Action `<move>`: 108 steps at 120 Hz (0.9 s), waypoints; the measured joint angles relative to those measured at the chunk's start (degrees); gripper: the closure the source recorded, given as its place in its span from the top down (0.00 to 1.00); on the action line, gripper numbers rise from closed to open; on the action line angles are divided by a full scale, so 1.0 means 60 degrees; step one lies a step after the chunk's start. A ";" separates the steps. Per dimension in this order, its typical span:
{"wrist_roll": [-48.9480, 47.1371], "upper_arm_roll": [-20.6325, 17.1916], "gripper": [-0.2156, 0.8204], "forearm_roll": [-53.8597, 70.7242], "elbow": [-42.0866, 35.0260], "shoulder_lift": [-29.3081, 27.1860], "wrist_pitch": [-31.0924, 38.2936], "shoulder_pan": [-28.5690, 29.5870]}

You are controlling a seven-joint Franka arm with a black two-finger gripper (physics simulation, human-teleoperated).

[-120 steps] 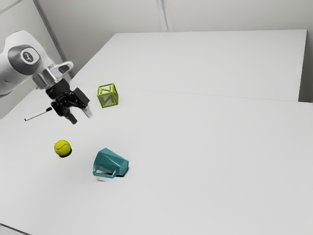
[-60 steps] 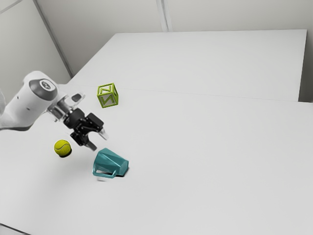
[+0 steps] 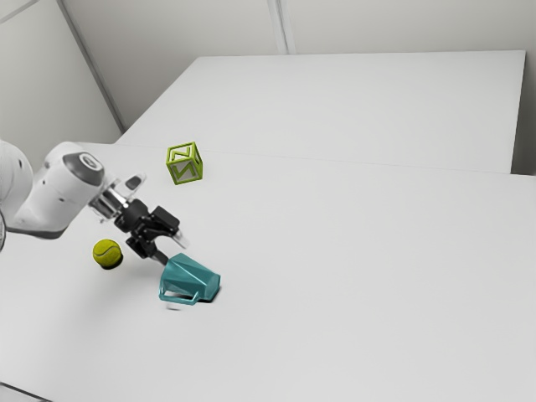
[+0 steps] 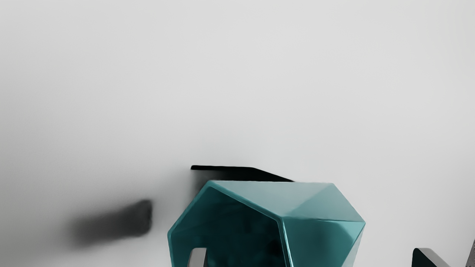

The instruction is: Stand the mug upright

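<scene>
Lining up a grasp on the mouth end looks like your step in hand. The teal, faceted, glossy mug (image 3: 191, 279) lies on its side on the plain white worktop (image 3: 377, 276), toward the near edge that cuts the exterior view's lower left corner. Its mouth faces the exterior view's left, its base the right, and its handle (image 3: 180, 299) is on the side toward that near edge.

Your black two-finger tool (image 3: 174, 251) is released, holding nothing, right by the mouth. In the wrist view, one finger (image 4: 197, 257) overlaps the dark opening and the other (image 4: 426, 258) stands out past the side wall; you can't tell whether the first is actually inside.

The next move calls for easing in so that the wall sits between them, then closing, lifting a little and tipping the mouth upward. Watch for slip on those slanted facets, and mind the yellow-green tennis ball (image 3: 107, 253) nearby.
</scene>
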 joint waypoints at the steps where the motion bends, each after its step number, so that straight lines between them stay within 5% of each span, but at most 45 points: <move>1: 0.0016 -0.0005 0.79 -0.0013 -0.0006 0.0007 0.0003 -0.0002; 56: 0.0557 -0.0188 0.70 -0.0280 -0.0736 -0.0328 -0.0060 -0.0020; 108: 0.0499 -0.0530 0.23 -0.0424 -0.0774 -0.0607 -0.0188 -0.0021</move>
